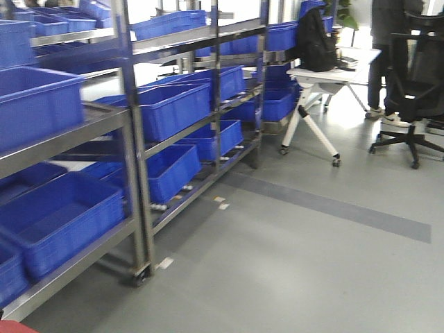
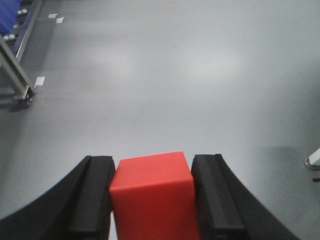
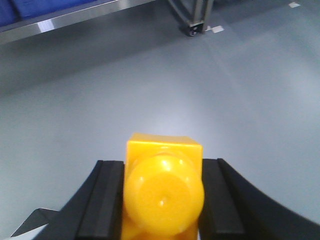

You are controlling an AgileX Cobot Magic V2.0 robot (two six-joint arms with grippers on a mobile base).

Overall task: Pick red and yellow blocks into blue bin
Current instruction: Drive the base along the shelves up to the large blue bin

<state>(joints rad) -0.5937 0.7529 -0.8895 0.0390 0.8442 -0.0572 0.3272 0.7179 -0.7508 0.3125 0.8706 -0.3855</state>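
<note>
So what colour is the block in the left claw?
The block is red; the left wrist view shows it best.

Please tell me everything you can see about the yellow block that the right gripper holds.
The yellow block is a glossy, plastic-looking toy brick: a boxy body with a round stud facing the camera. The two black fingers of the right gripper press its left and right sides. It hangs above the grey floor, touching nothing else that shows. Its lower part is cut off by the picture edge.
</note>
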